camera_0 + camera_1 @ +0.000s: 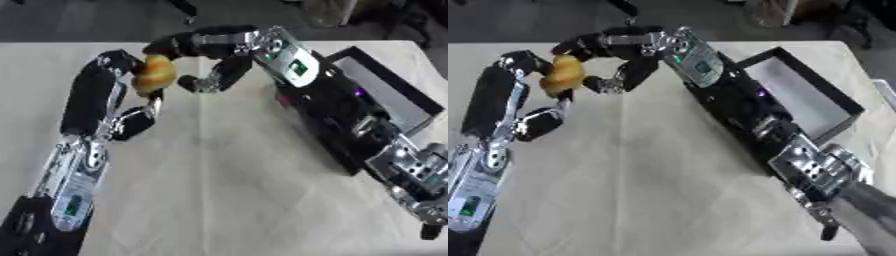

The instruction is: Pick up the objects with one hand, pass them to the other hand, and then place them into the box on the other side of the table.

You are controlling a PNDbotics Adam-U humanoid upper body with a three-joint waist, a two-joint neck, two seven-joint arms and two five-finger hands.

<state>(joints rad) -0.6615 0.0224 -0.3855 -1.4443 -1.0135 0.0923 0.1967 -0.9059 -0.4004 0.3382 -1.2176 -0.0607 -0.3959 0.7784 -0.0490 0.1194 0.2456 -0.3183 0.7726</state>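
A yellow-orange rounded object (155, 74) is held up above the far left part of the table. My left hand (112, 80) comes up from the lower left with its fingers curled on the object's left side. My right hand (213, 56) reaches across from the right. Its fingers (166, 46) arch over the top of the object and its thumb (194, 83) stands clear of the object's right side. The black box (843, 102) with a pale inside stands open at the table's right side, behind my right forearm.
The table (227, 190) is pale and bare across its middle and front. My right forearm (350, 120) lies slanted over the right half and hides the box's near wall. Dark floor runs beyond the far edge.
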